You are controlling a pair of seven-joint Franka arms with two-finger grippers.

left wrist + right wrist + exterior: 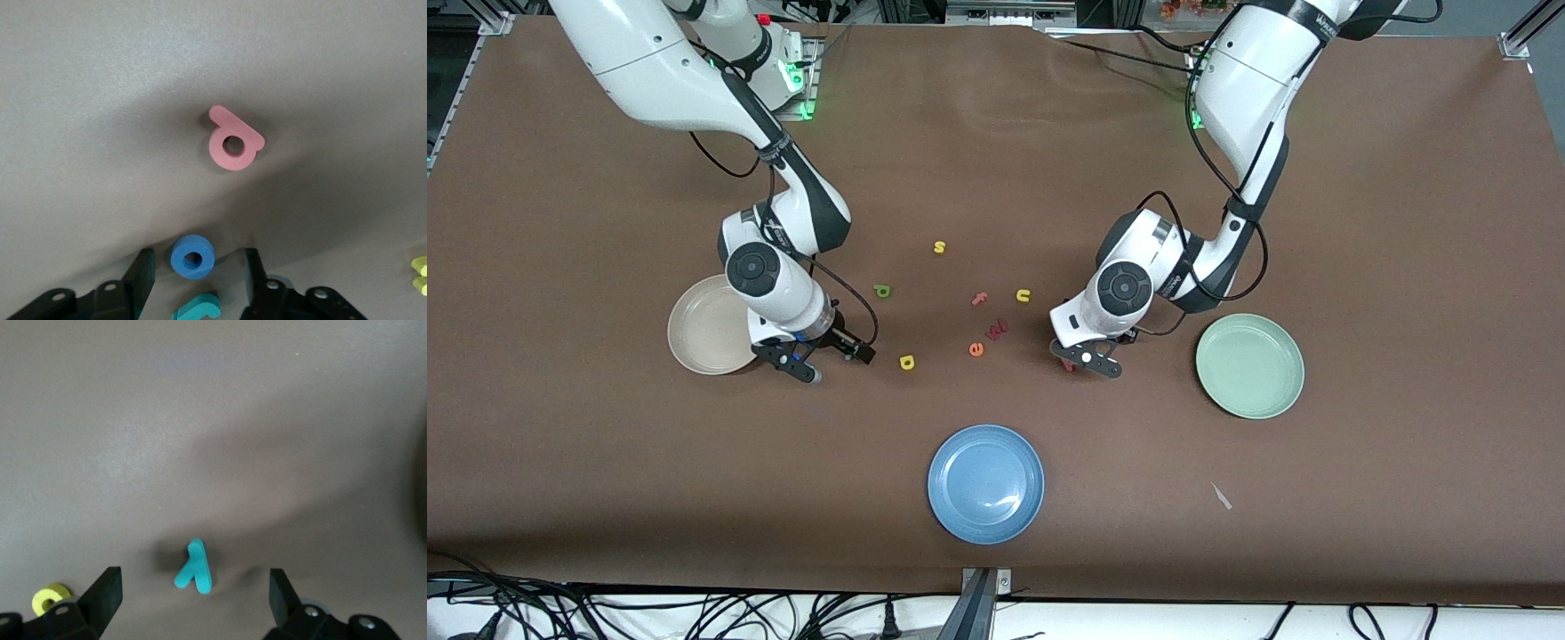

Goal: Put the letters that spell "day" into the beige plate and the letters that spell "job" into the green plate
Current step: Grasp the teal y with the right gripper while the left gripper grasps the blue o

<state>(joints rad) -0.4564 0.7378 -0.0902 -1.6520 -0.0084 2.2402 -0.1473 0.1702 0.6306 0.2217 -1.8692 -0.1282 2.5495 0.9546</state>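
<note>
The left gripper is low over the brown table, its fingers part open on each side of the little blue foam ring o, not touching. The teal hooked j and pink b lie close by. The round pale green plate sits just beside that arm.

The right gripper hangs wide open over the teal foam y, next to the round beige plate. A yellow rounded a lies near.

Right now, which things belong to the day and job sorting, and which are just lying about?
Job: green d, yellow a, teal y, beige plate; teal j, blue o, pink b, green plate; left gripper over o, right gripper over y.
Spare: blue plate, yellow s, yellow u, pink f, orange e, magenta letter.
</note>
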